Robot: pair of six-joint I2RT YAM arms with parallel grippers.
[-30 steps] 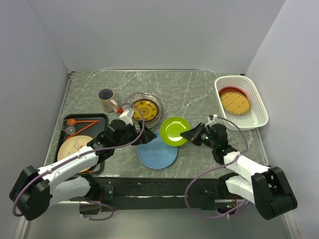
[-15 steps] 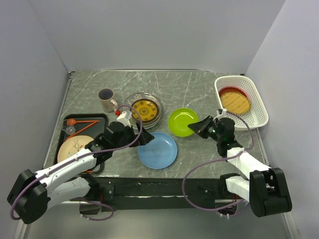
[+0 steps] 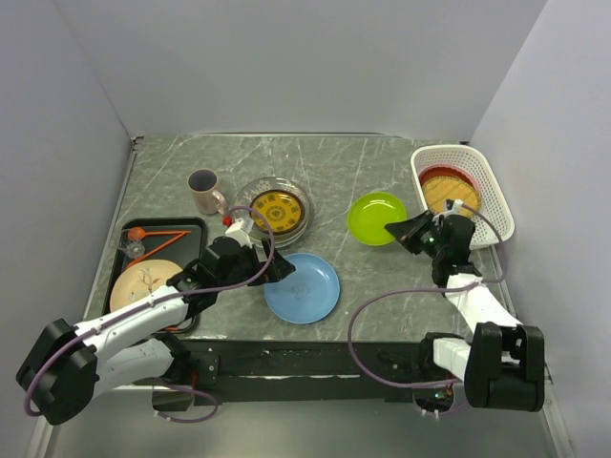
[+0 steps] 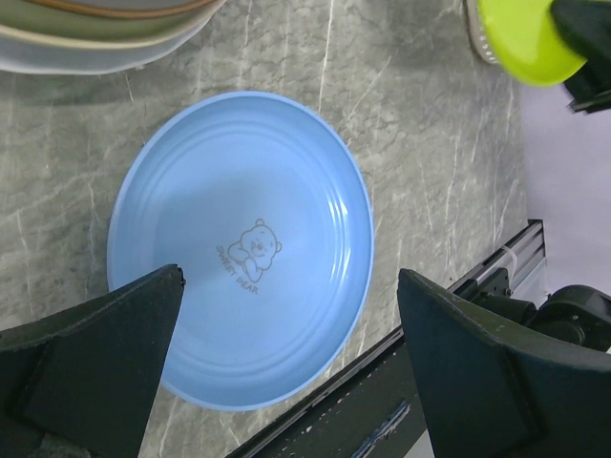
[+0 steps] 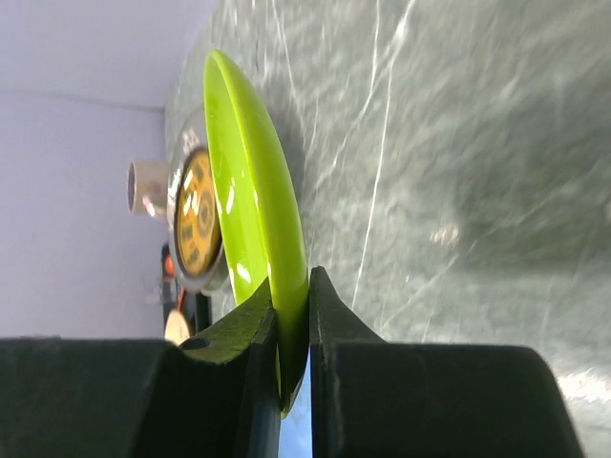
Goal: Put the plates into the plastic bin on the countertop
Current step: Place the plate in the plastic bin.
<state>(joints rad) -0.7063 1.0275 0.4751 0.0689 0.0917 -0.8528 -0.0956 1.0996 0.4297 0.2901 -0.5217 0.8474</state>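
1. Blue plate (image 4: 239, 248) lies flat on the countertop (image 3: 363, 172), directly under the left gripper (image 4: 291, 275). Its jaws stand wide apart and hold nothing.
2. Green plate (image 3: 376, 217) is pinched at its rim by the right gripper (image 3: 406, 230), jaws closed tight on it. The plate appears lifted off the stone.
3. Plastic bin (image 3: 498, 205) sits just right of and beyond that gripper, with a yellow-patterned plate (image 3: 451, 196) inside. The right arm is much the nearer, so the carry likely runs rightward and away.
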